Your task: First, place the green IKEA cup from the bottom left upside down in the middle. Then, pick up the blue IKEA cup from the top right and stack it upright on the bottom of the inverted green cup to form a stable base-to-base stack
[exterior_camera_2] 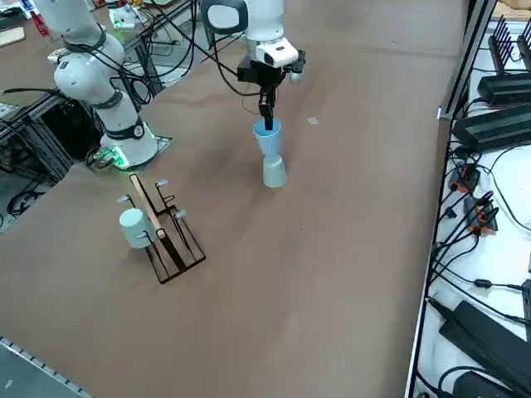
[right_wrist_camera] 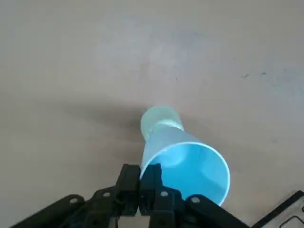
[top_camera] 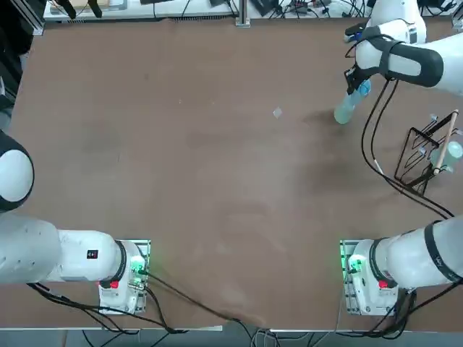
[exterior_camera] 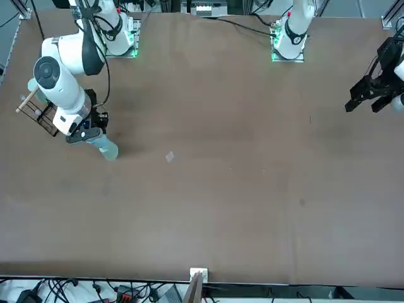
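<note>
Cups first: you have the blue cup (exterior_camera_2: 267, 138) standing upright on the base of the upturned green cup (exterior_camera_2: 275, 172), base to base, toward the far right part of the desk (top_camera: 217, 181) as the robot faces it. The right gripper (exterior_camera_2: 266, 121) hangs straight above the stack with its fingers pressed together, pinching the blue cup's rim; in the wrist view the fingers (right_wrist_camera: 151, 178) sit on the near edge of the blue cup (right_wrist_camera: 187, 164), and the green cup (right_wrist_camera: 159, 118) shows beyond and below it.

Around the stack you will find very little. A small clear scrap (top_camera: 278, 112) lies on the desk near the cups, toward the middle, apart from them. On the robot's right, near the desk edge, a black wire rack (exterior_camera_2: 170, 236) with a wooden bar (exterior_camera_2: 150, 209) lies well apart from the stack, and a pale cup (exterior_camera_2: 133, 227) rests against it. Black cables (top_camera: 380, 155) hang from the right arm and loop through the air back toward its base. Nothing stands between the gripper and the cups.
</note>
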